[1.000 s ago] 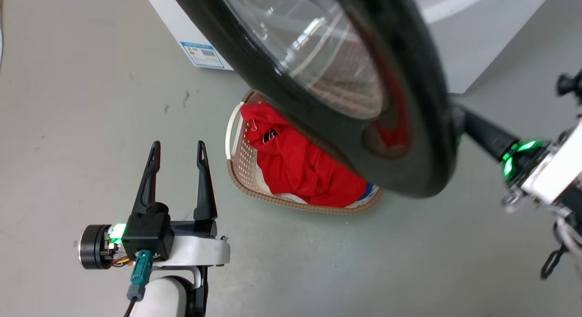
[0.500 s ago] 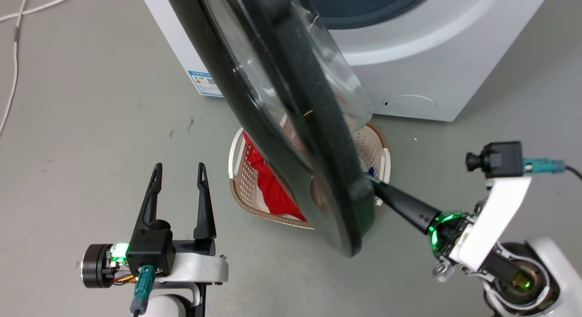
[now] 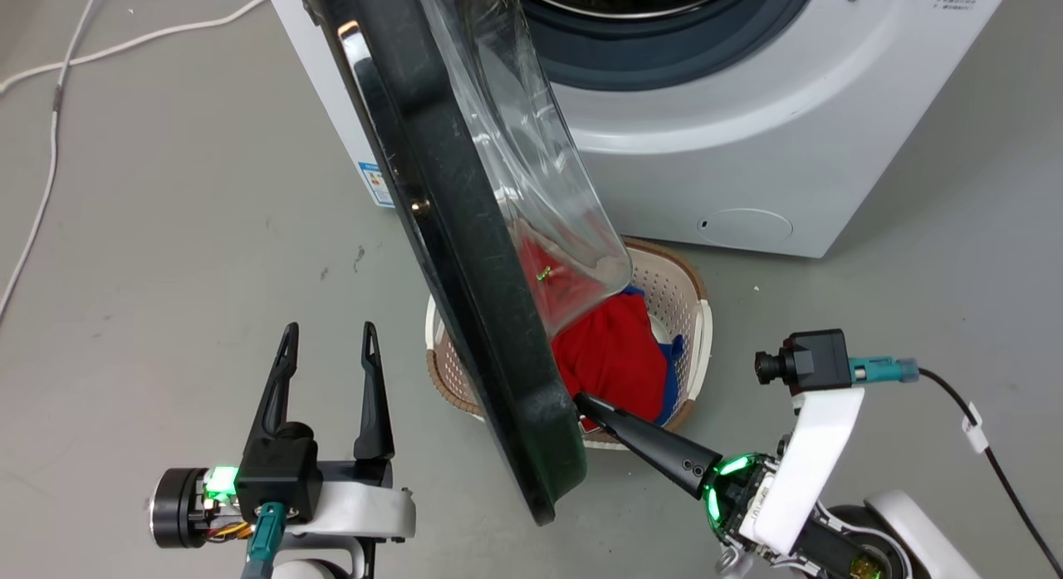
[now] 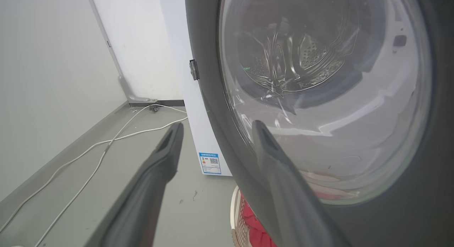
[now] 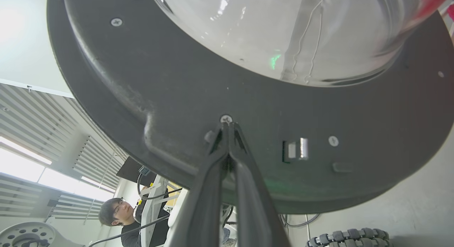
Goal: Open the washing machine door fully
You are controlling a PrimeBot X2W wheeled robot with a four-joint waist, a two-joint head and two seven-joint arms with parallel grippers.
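The washing machine door (image 3: 465, 255) stands swung out from the white washing machine (image 3: 747, 164), seen nearly edge-on in the head view, its clear glass bowl (image 3: 531, 164) bulging toward the drum opening. My right gripper (image 3: 581, 403) is shut, and its tips press against the door's inner black rim (image 5: 227, 98) near the free edge. In the right wrist view the gripper (image 5: 227, 125) meets the rim beside a screw. My left gripper (image 3: 328, 334) stands open over the floor left of the door, holding nothing. In the left wrist view the gripper (image 4: 214, 128) points at the door's outer face (image 4: 319, 98).
A wicker basket (image 3: 689, 305) with red and blue clothes sits on the floor under the door. White cables (image 3: 50, 130) trail along the floor at the far left. A person (image 5: 120, 218) sits in the background of the right wrist view.
The door has swung further out, away from the machine's front, with my right gripper following against its inner rim. The head camera has shifted. My left gripper keeps its open pose.
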